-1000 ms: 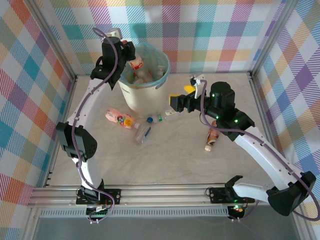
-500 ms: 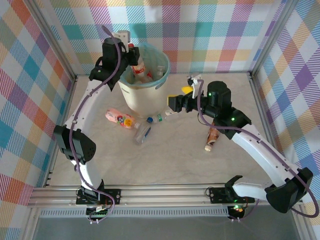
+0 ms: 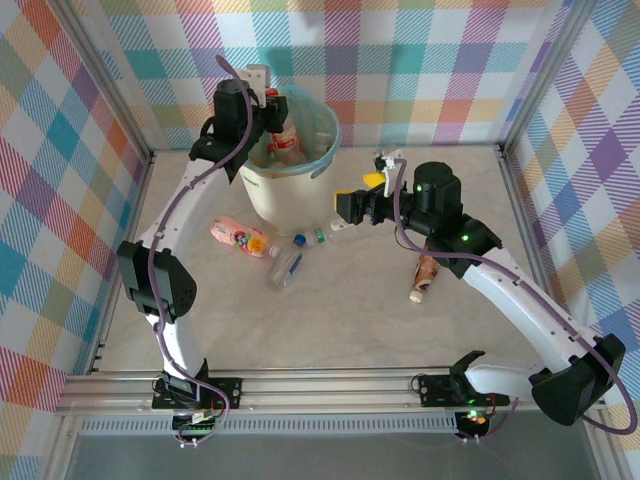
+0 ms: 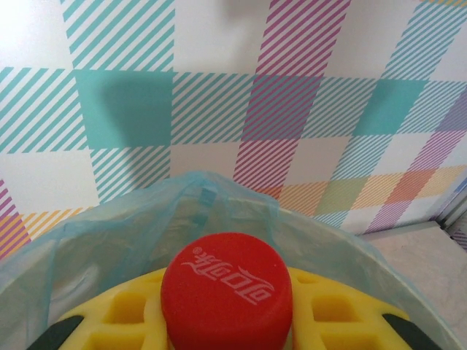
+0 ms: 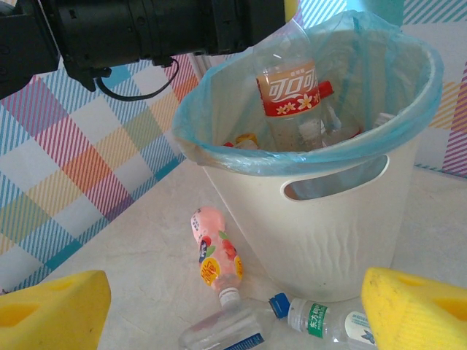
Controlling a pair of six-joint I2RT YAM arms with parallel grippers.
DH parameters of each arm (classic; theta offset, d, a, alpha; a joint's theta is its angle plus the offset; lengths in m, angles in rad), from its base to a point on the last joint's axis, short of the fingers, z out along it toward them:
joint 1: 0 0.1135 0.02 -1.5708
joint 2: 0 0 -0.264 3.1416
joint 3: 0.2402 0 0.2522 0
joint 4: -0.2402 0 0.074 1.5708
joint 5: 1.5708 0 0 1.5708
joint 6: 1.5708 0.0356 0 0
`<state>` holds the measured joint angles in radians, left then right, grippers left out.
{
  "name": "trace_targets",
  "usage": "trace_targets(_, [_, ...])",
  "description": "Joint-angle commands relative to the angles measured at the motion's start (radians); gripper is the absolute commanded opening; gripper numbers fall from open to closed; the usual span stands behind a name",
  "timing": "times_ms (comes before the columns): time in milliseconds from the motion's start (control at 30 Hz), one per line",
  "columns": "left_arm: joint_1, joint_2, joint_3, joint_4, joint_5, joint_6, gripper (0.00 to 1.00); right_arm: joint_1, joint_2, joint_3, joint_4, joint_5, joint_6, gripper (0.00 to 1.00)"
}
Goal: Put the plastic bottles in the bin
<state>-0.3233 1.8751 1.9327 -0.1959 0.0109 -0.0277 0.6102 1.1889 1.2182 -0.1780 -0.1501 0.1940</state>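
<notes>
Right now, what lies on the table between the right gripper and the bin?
In the right wrist view, two clear bottles lie before the right gripper at the foot of the bin: a green-labelled bottle and a blue-labelled bottle.

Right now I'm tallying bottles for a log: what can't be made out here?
- Count inside the bin: right wrist view, its near side hides the bottom; top view, left arm covers part.
- Brown bottle: top view, right arm overlaps it; label too small.
- Held bottle: left wrist view, its red cap hides the body.
- Clear bottle: right wrist view, cut by the bottom edge.
</notes>
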Motion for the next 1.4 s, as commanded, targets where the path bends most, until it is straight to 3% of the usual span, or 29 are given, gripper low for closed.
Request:
trace_targets(0, [-0.006,0.091,-0.020,-0.202,-0.004,0.074,0.09,0.006,0.005,0.002,0.012,-0.010,0.001,0.89])
trace_targets(67, [-0.005,0.102,0.008,-0.221,-0.005,0.073,0.12,0.006,0.009,0.007,0.010,-0.011,0.000,0.89])
trace_targets(233, [-0.005,0.091,0.095,-0.272,-0.004,0.029,0.42,0.006,0.014,0.021,0.010,-0.017,0.001,0.89])
trace_targets(367, [-0.005,0.041,0.150,-0.280,-0.014,-0.026,0.53,0.006,0.014,0.029,0.013,-0.014,-0.004,0.89])
trace_targets(467, [-0.003,0.001,0.173,-0.288,-0.044,-0.067,0.55,0.006,0.014,0.030,0.014,-0.015,-0.004,0.89])
trace_targets(533, [-0.002,-0.026,0.178,-0.304,-0.095,-0.103,0.68,0.006,0.014,0.029,0.015,-0.017,-0.004,0.89])
trace_targets(633, [0.001,-0.068,0.173,-0.324,-0.169,-0.146,0.76,0.006,0.014,0.025,0.017,-0.019,-0.002,0.89])
trace_targets(900, [0.012,-0.152,0.078,-0.280,-0.354,-0.191,0.77,0.006,0.011,0.024,0.022,-0.020,0.008,0.89])
trace_targets(1100, [0.032,-0.107,0.124,-0.341,-0.315,-0.187,0.76,0.006,0.008,0.027,0.003,0.000,0.009,0.88])
trace_targets(1367, [0.038,-0.114,0.140,-0.369,-0.229,-0.176,0.73,0.006,0.036,0.097,-0.219,0.229,0.061,0.89])
